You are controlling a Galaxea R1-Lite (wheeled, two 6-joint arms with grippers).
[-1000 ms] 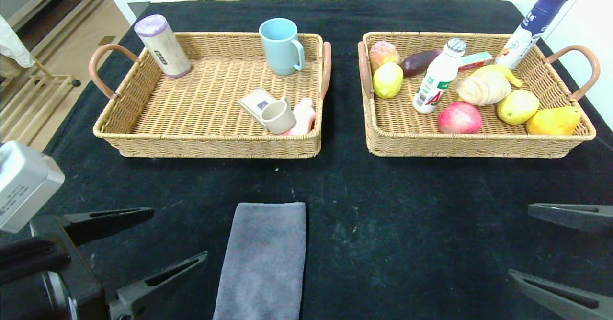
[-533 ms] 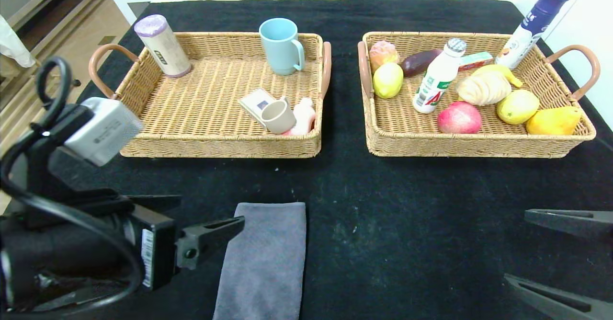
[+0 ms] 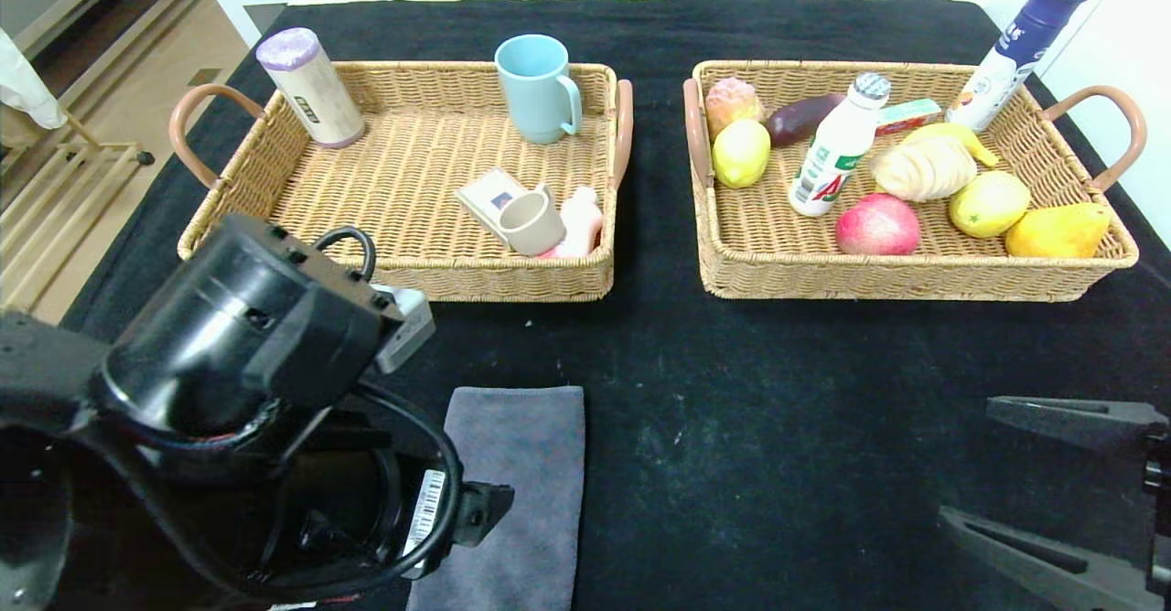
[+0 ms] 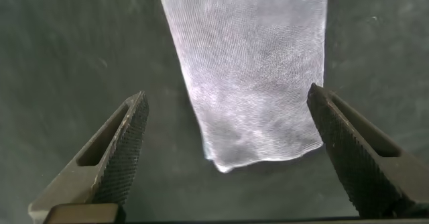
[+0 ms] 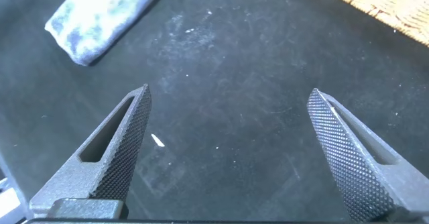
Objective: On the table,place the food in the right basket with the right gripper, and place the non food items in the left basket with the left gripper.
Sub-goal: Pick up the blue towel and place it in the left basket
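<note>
A folded grey cloth lies on the black table at the front, left of centre. My left arm hangs over its near left part and hides the fingers in the head view. In the left wrist view my left gripper is open and points down, with the cloth's end between and beyond the fingertips, not touching. My right gripper is open and empty at the front right, over bare table. The cloth also shows far off in the right wrist view.
The left basket holds a canister, a blue mug, a beige cup, a small box and a pink item. The right basket holds fruit, a white bottle and a blue-capped bottle.
My left arm has swung in from the front left, turned downward and come over the grey cloth. My right gripper has shifted slightly left. The baskets' contents have not moved.
</note>
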